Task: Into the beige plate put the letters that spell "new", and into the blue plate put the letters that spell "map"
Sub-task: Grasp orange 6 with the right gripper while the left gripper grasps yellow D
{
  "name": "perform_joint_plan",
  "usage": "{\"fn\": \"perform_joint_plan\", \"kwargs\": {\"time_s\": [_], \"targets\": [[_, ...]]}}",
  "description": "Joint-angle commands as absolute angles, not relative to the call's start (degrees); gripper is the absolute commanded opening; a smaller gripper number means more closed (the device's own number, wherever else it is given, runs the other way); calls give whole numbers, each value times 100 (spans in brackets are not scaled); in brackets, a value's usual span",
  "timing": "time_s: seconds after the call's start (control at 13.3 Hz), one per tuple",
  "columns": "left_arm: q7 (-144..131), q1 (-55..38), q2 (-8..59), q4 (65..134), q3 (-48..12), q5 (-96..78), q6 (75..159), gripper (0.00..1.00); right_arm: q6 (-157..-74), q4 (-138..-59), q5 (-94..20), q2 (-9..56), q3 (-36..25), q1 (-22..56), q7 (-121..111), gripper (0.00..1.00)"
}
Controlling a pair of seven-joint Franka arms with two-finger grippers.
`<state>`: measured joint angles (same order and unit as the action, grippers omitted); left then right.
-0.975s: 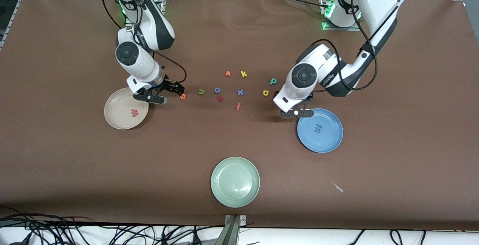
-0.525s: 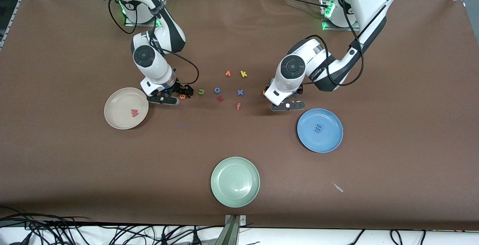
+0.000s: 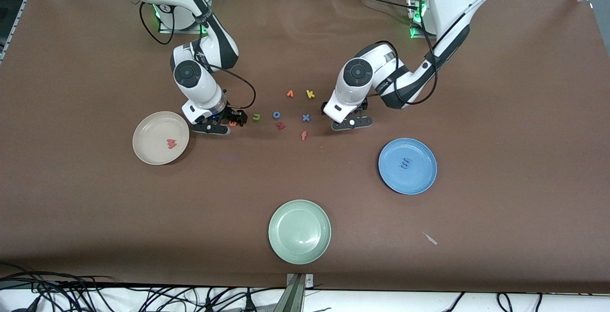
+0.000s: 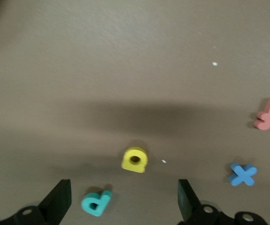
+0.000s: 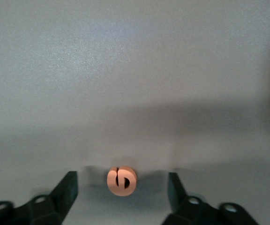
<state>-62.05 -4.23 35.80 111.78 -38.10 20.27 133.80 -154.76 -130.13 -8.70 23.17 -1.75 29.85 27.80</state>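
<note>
Orange foam letter e (image 5: 121, 181) sits between the right gripper's (image 5: 121, 190) spread, empty jaws awaiting closure, while the left gripper (image 4: 124, 199), wide open, needs lowering over the yellow foam letter a (image 4: 134, 160) at its twelve o'clock.

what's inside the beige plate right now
The beige plate holds one letter, the pinkish-red w; the rest of the plate shows bare, with nothing covering it.
</note>
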Motion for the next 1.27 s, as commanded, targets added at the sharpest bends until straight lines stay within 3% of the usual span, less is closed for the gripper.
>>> {"fn": "perform_joint_plan", "kwargs": {"time_s": [0.0,0.15,0.67,0.82,0.9,1.05,1.2], "targets": [[-6406,-501,3744,11171,-3753,2319,13587,97,-15504,-12973,-844,2391,-185,3032,2813,75],[-6670,-536,3867,11197,-3762,2644,13737,90,-15495,-12973,-844,2391,-185,3032,2786,65],[-6671,-554,3964,11180,-3753,3006,13737,83,-15486,-12964,-844,2443,-185,3032,2856,32],[-6671,-554,3973,11180,-3753,3059,13737,70,-15460,-12868,-861,2426,-185,3041,2883,25],[-6671,-554,3981,11180,-3744,3059,13737,69,-15373,-12841,-861,2417,-185,3032,2892,24],[-6671,-554,4025,11171,-3744,3059,13737,69,-14849,-12640,-861,2260,-211,3032,2892,23],[-6671,-554,4052,11171,-3735,3059,13737,63,-13664,-12123,-826,2066,-499,3023,2717,23]]}}
